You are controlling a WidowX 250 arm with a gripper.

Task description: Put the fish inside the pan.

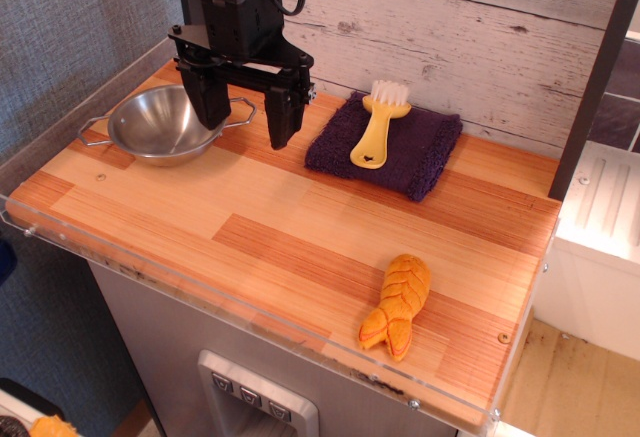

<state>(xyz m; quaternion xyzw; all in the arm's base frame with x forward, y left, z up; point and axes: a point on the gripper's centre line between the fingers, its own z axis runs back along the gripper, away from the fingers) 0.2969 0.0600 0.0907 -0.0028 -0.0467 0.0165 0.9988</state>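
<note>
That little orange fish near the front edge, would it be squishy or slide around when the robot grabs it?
The fish looks like stuffed fabric with braided ridges, so it probably squashes and bends. It lies flat on the wooden table, so rolling seems unlikely. It is probably light, so a nudge may slide it.

Bare counter (300,227) around fish (398,305)

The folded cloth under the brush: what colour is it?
Dark purple cloth, seen clearest in the observation.image view.
</note>
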